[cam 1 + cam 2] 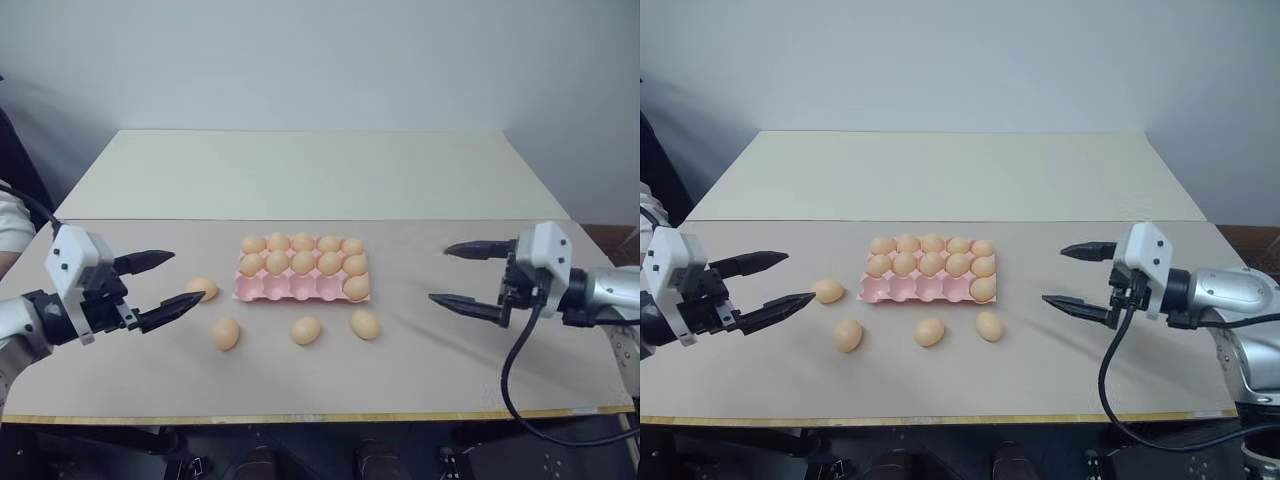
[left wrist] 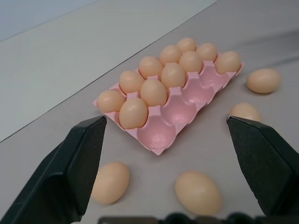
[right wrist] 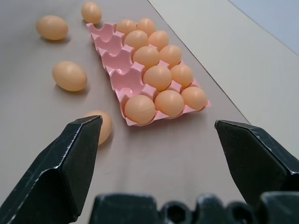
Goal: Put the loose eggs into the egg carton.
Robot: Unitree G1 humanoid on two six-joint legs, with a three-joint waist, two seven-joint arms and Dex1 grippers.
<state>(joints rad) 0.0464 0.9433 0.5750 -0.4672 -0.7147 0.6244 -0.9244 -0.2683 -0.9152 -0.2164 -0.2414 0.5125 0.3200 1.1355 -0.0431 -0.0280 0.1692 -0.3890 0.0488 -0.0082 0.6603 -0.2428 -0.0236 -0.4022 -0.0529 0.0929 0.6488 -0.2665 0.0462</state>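
Pink moulded egg carton (image 1: 300, 290), 4 smooth oval loose eggs (image 1: 306, 330) beside

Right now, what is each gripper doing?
Left gripper: open, holding nothing.
Right gripper: open, holding nothing.

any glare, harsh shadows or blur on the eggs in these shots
Left eye view: even, soft light, no glare; the loose eggs cast only faint shadows on the table. Left wrist view: egg carton sharp, left gripper fingers slightly soft. Right wrist view: near egg a little soft.
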